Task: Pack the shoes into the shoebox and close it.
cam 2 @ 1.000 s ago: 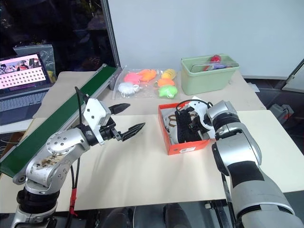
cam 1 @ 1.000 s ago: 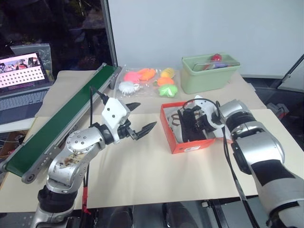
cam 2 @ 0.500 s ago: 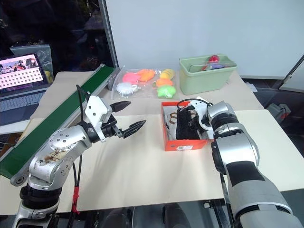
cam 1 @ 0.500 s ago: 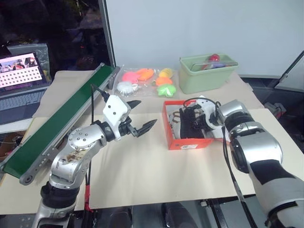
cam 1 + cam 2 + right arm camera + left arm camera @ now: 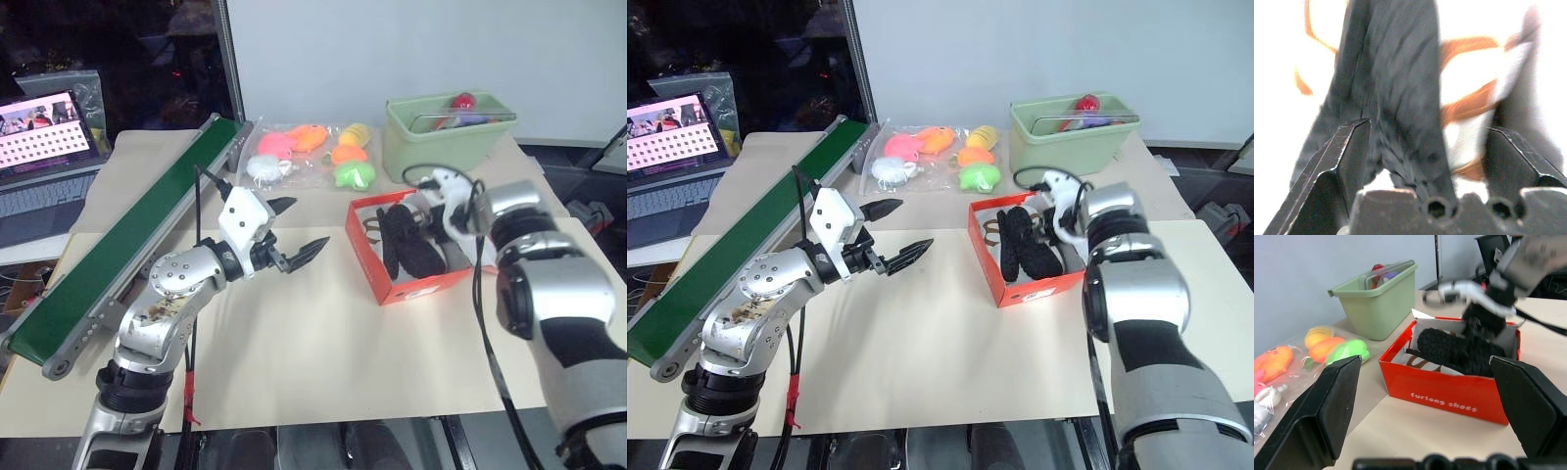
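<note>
The near half of the worktop [image 5: 323,362] is bare paper, so there is plenty of room along the front edge for either arm to swing. Above its left middle the left gripper [image 5: 294,235] hovers with its black fingers spread wide, holding nothing, pointed across toward the shoebox [image 5: 416,290].

The orange-red shoebox sits right of centre, well in from the right edge and open-topped. The shoes [image 5: 1029,245] lie inside on their sides, black soles showing, one against the other. The right gripper [image 5: 1055,201] hangs just above the box's far right corner, fingers apart and gripping neither shoe; its wrist view is blurred, so I would not swear to how near it is to the soles.

To my eye packing is finished and closing remains: find the flap at the right side, which I can barely make out, and fold it without nudging the box.

Behind stand a pale green bin [image 5: 431,147] and bagged toys [image 5: 309,157]; a green conveyor [image 5: 127,255] runs along the left edge.
</note>
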Robot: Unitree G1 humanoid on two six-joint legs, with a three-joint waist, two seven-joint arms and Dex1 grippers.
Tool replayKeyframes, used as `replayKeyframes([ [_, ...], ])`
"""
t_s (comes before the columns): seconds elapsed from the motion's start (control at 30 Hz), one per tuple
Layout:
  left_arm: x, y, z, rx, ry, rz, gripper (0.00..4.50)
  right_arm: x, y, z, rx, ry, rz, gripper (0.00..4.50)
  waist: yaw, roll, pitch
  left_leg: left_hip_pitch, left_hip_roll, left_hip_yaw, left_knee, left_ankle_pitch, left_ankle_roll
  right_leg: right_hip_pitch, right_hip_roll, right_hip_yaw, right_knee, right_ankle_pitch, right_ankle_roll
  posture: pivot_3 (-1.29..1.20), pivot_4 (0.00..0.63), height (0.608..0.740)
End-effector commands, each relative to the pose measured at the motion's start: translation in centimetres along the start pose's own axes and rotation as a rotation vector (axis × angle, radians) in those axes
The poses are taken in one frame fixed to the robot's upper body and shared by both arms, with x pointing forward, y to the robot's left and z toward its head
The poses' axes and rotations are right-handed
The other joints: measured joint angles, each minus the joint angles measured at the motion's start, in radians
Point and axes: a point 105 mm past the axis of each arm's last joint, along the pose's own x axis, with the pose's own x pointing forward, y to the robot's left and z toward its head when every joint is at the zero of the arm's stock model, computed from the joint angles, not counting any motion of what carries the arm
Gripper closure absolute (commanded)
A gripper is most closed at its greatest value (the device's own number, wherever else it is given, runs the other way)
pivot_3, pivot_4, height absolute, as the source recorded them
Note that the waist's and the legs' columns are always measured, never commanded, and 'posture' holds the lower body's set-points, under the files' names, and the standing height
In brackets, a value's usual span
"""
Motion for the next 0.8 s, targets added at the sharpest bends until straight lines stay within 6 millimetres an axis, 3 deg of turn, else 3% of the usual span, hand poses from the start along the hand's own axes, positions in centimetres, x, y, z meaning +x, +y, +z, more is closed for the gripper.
replayKeyframes([
  [0.03, 0.3, -0.2, 0.9, 0.028, -0.039, -0.023, 0.00, -1.5, -0.2, 1.9, 0.007, -0.069, 0.016, 0.60, 0.001, 0.000, 0.000, 0.000, 0.000, 0.000, 0.000, 0.000, 0.000, 0.000, 0.000, 0.000, 0.000, 0.000, 0.000, 0.00, 0.150, 0.729],
  [0.27, 0.0, 0.1, 0.3, 0.008, -0.032, -0.018, 0.00, -4.1, 0.0, 3.8, 0.130, -0.227, 0.091, 0.60, 0.016, 0.002, 0.001, 0.000, -0.001, 0.000, 0.001, 0.000, 0.000, 0.000, -0.001, 0.000, -0.003, 0.000, 0.000, 0.00, 0.150, 0.729],
  [0.4, -0.3, 0.0, -0.5, -0.013, -0.017, 0.000, 0.00, -7.7, 1.4, 5.2, 0.249, -0.460, 0.170, 1.43, 0.019, 0.002, 0.001, -0.001, 0.000, 0.000, 0.001, 0.000, 0.000, 0.000, 0.000, -0.001, -0.002, 0.000, 0.000, 0.00, 0.150, 0.729],
  [0.43, -0.4, 0.0, -0.6, -0.018, -0.017, 0.002, 0.00, -8.3, 1.8, 4.9, 0.254, -0.488, 0.176, 2.01, 0.020, 0.002, 0.001, -0.001, -0.001, -0.001, 0.001, 0.000, 0.000, 0.000, -0.001, -0.001, -0.003, 0.000, 0.000, 0.00, 0.150, 0.729],
  [0.5, -0.4, -0.1, -0.5, -0.025, -0.021, 0.003, 0.00, -9.1, 2.7, 4.3, 0.244, -0.526, 0.182, 2.63, 0.021, 0.002, 0.001, -0.002, 0.000, -0.001, 0.001, 0.000, 0.000, 0.000, -0.001, -0.001, -0.001, 0.000, 0.000, 0.00, 0.150, 0.729],
  [0.6, -0.4, -0.2, -0.6, -0.030, -0.021, -0.001, 0.00, -10.2, 4.0, 2.8, 0.238, -0.576, 0.218, 3.63, 0.024, 0.002, 0.001, -0.002, -0.001, -0.001, 0.002, 0.000, 0.000, -0.001, -0.001, -0.002, 0.000, 0.000, 0.000, 0.00, 0.150, 0.729],
  [0.67, -0.3, -0.4, -0.6, -0.034, -0.021, -0.011, 0.00, -10.7, 3.1, -0.5, 0.251, -0.573, 0.167, 4.37, 0.027, 0.002, 0.001, -0.001, -0.001, -0.001, 0.002, 0.000, 0.000, -0.001, -0.001, -0.002, 0.000, 0.000, 0.000, 0.00, 0.150, 0.729],
  [0.8, -0.3, -0.8, -0.4, -0.041, -0.021, -0.043, 0.00, -13.2, 1.3, -5.6, 0.218, -0.562, 0.097, 4.48, 0.052, 0.002, 0.001, -0.002, -0.002, -0.004, 0.002, 0.000, 0.000, 0.002, -0.001, -0.003, -0.004, -0.001, 0.001, 0.00, 0.150, 0.729],
])
